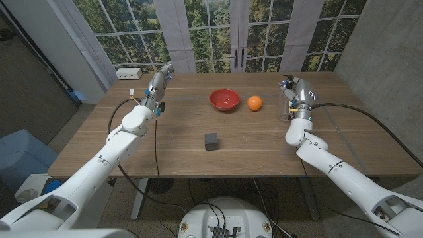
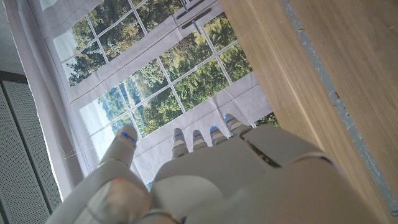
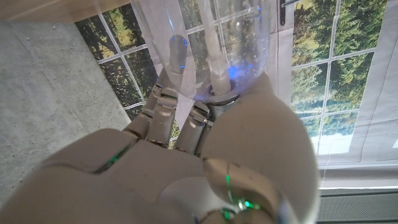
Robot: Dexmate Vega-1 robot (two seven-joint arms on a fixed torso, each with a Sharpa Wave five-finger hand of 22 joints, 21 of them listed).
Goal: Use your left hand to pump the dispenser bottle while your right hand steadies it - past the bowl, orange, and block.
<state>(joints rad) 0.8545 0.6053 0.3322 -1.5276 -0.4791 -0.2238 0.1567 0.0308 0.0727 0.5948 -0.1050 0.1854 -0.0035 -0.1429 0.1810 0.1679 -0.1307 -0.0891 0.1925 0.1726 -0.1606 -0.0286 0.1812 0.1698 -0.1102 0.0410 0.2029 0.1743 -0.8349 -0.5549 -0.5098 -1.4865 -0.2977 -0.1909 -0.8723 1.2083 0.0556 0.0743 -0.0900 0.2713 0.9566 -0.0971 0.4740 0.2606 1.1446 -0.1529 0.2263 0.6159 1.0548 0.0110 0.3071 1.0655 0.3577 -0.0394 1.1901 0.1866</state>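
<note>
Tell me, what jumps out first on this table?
A red bowl and an orange sit side by side at the far middle, with a small dark block nearer the robot. At far right, the right hand wraps its fingers around a clear bottle; the left hand hangs far left, holding nothing.

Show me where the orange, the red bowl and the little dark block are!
orange [image 1: 254, 102]: head view, middle of the fruit.
red bowl [image 1: 224, 100]: head view, inside of the bowl.
dark block [image 1: 211, 141]: head view, top face.
</note>
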